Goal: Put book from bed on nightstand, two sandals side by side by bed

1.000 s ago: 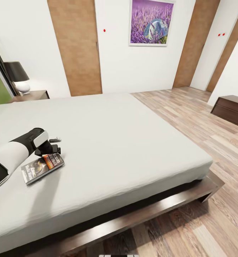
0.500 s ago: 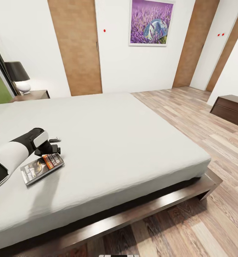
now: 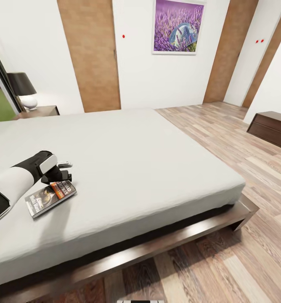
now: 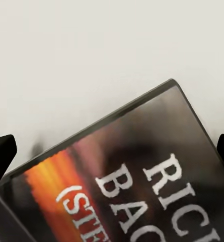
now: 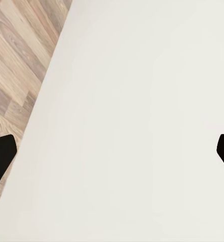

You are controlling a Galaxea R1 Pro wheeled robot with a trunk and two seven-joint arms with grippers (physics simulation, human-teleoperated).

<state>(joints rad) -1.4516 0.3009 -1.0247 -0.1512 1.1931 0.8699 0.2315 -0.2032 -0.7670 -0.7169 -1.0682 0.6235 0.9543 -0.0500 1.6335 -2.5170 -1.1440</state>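
Over the near-left part of the bed, at about 8 o'clock in the head view, the left gripper is holding the far end of the book. The book is raised above the off-white mattress, cover up, orange band and white lettering showing. In the left wrist view the book is sitting close under the camera, with the 2 dark fingertips standing wide apart at either edge of the picture, so that gripper is spread wide around the book and holding it.

The right gripper is pointing down at plain mattress with a strip of wooden floor beside it, its fingertips also spread wide, open and empty.

As for progress, I am judging this as early: the book is already lifted, and the carry to a nightstand, waiting at 10 o'clock under the lamp, is under way. The sandals part is not begun as far as I can see.

Hard to read: the nightstand is mostly cut off by the bed, the left arm is covering the gripper's near side, and the book's lower title is running out of the wrist picture.
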